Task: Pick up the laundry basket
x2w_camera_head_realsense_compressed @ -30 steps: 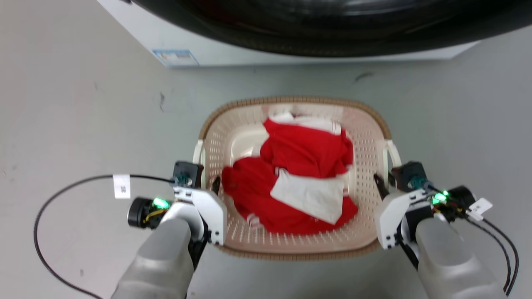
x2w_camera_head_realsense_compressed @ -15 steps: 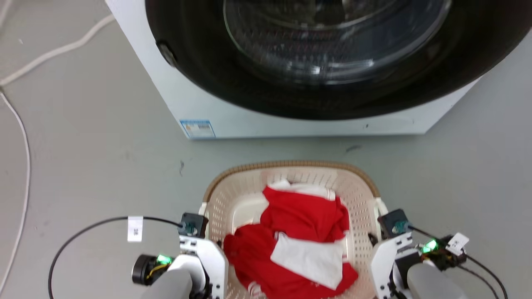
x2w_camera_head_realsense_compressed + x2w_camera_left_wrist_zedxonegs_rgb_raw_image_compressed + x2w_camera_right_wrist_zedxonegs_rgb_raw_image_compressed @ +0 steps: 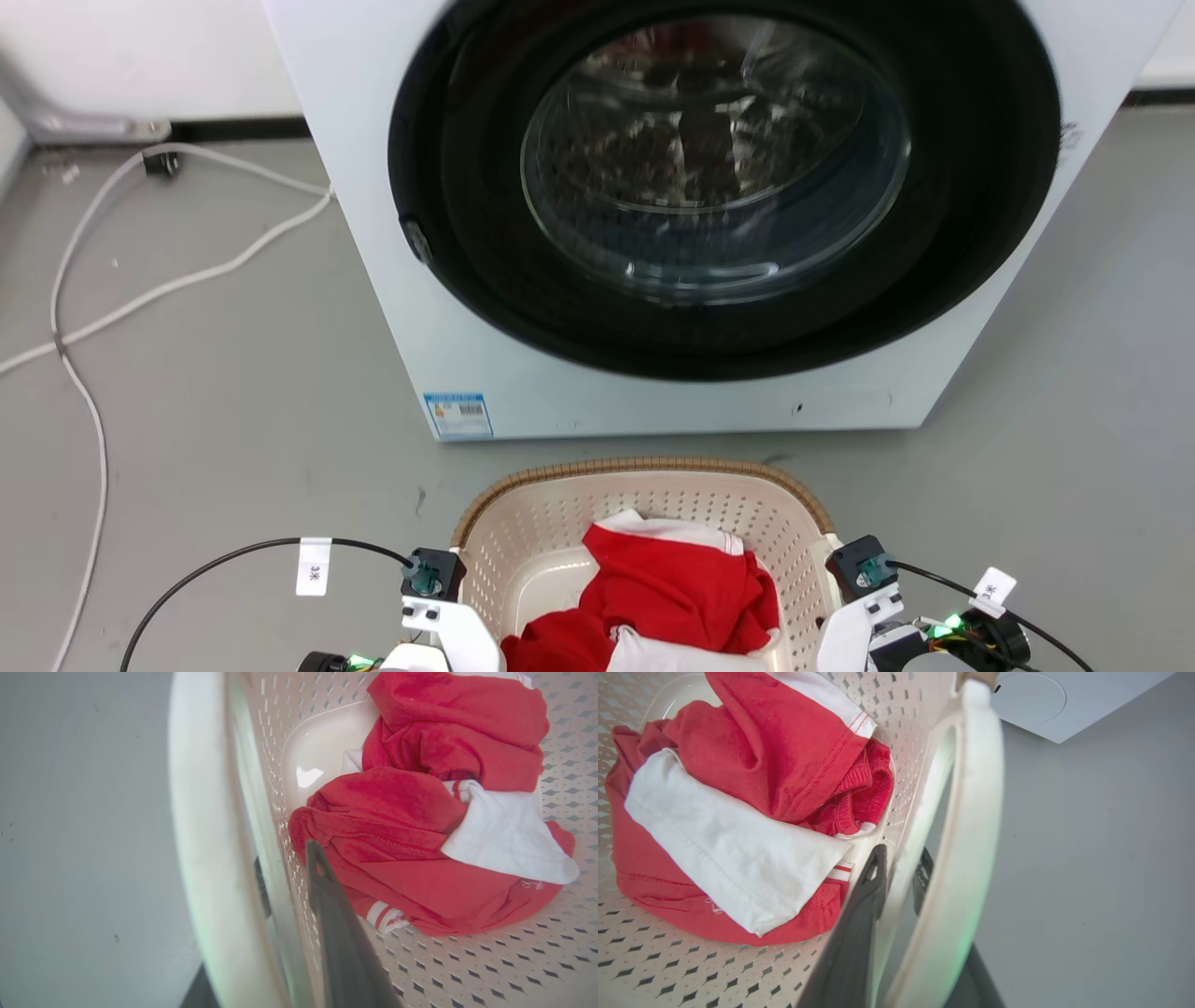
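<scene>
Head view: the laundry basket (image 3: 644, 464), holding red clothes (image 3: 691, 588), is before the washing machine (image 3: 373, 233). The left gripper (image 3: 285, 868) and right gripper (image 3: 901, 858) each straddle a side wall, clamping it between their fingers.

both arms reach forward and down, roughly mirrored, wrists sitting low at the bottom of the head view. left wrist (image 3: 455, 630) shows its white housing with the camera block on top, right wrist (image 3: 854, 635) looks the same on its side, green lights lit on both. left gripper (image 3: 286, 858): one dark finger inside the wall of the laundry basket (image 3: 467, 961), the other outside it, jaws pinched narrow on that wall. right gripper (image 3: 901, 855) same deal, a finger each side, clamped tight.
</scene>
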### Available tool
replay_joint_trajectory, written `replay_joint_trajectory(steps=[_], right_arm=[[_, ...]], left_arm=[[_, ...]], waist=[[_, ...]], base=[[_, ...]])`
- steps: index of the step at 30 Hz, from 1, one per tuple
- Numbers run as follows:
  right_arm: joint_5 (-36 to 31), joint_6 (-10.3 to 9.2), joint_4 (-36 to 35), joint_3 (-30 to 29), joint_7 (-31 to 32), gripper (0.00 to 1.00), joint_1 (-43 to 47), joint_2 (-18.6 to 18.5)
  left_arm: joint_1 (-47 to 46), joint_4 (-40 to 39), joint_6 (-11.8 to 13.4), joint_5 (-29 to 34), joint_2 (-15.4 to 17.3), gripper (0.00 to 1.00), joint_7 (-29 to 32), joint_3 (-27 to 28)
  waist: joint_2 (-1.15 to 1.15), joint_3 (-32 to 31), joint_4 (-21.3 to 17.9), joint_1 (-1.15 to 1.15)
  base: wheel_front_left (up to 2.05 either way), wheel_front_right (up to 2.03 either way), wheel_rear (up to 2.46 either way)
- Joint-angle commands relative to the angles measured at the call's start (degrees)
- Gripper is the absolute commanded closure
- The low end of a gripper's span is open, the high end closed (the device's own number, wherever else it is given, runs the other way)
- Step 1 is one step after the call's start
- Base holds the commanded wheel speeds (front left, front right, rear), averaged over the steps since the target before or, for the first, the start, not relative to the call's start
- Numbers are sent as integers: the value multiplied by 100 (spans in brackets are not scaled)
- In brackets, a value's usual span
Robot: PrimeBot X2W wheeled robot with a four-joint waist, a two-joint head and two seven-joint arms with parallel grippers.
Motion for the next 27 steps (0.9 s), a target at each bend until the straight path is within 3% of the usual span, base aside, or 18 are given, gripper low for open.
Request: replay_joint_trajectory(steps=[1,11,27], right_arm=[[83,30,-38,162,78,100,101,33],[565,47,34,471,439,100,55,38],[1011,46,123,822,727,100,-82,38]], left_arm=[[48,-114,-50,-89,17,100,102,-110],[-6,-302,-50,-538,143,100,613,-505],[-39,-344,-50,-1055,236,100,984,-979]], waist=[[0,-298,-29,2],[0,-653,-6,2],[0,-726,1,2]], base=[[0,0,0],[0,0,0],[0,0,0]])
